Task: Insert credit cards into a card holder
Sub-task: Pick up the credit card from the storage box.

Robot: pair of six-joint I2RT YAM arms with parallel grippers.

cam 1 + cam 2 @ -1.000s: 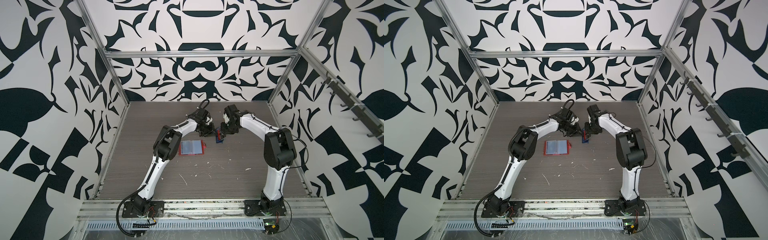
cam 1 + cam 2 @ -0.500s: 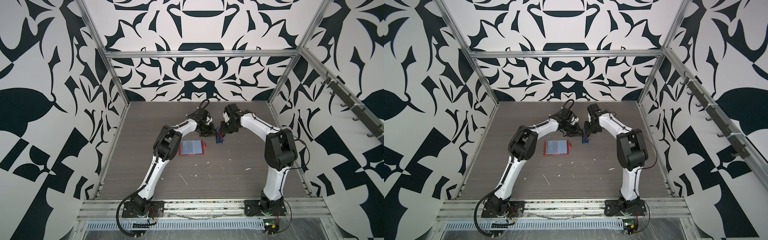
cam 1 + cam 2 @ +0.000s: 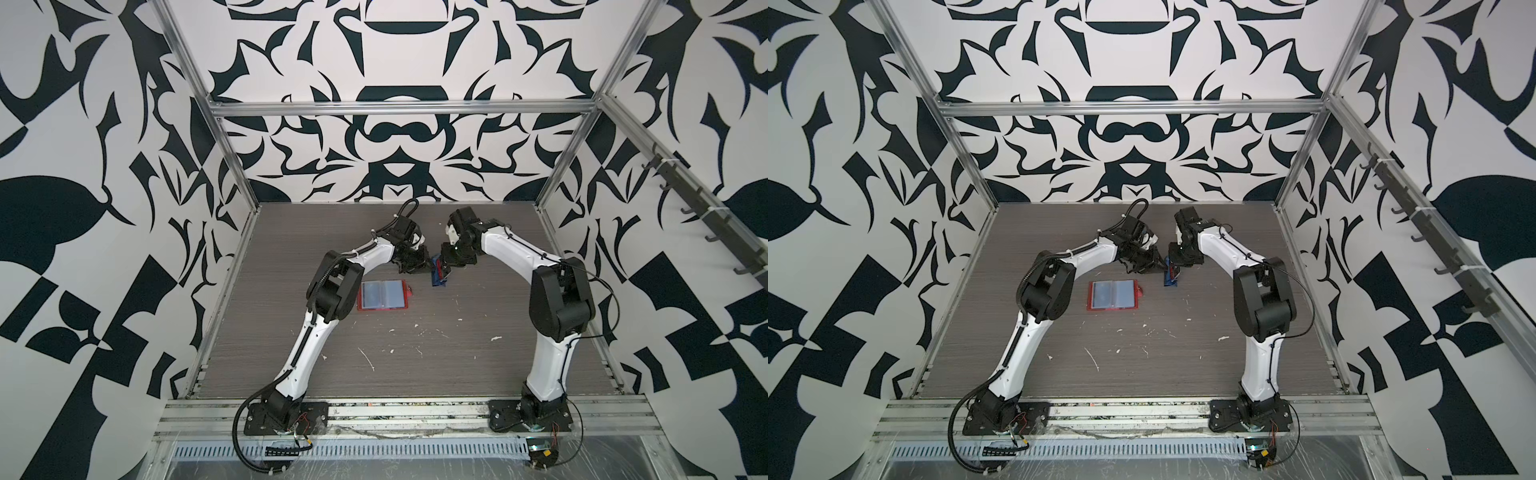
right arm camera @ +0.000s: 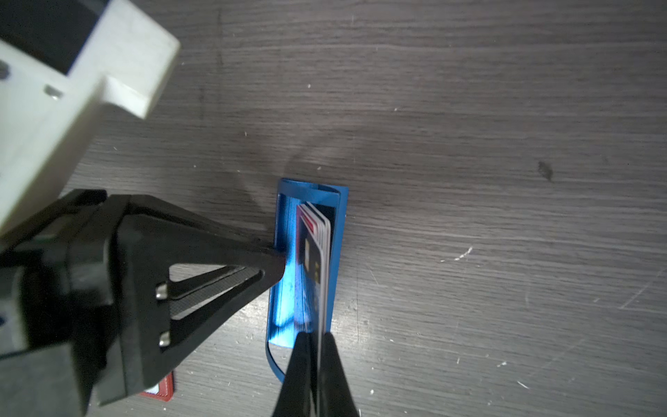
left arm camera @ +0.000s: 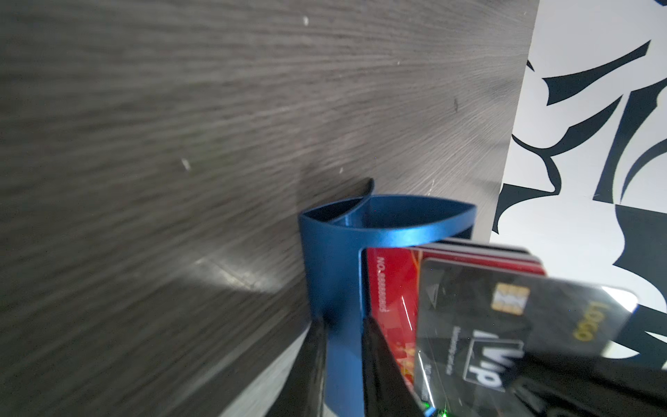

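1. i see left arm [image 3: 357,257] and right arm [image 3: 511,249] bent inward over blue stand [image 5: 332,260].
2. left gripper [image 5: 341,335] pinches its wall; right gripper [image 4: 319,343] pinches a dark card [image 5: 505,325].
3. card holder [image 3: 383,295] lies open beside left arm's elbow.

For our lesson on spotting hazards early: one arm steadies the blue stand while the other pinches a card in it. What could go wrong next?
1. The right gripper pinches the black card by one edge, so it may twist or slip.
2. The red card sits packed beside it and might be dragged out too.
3. The left gripper holds only the blue stand's thin wall, so the stand could tip.
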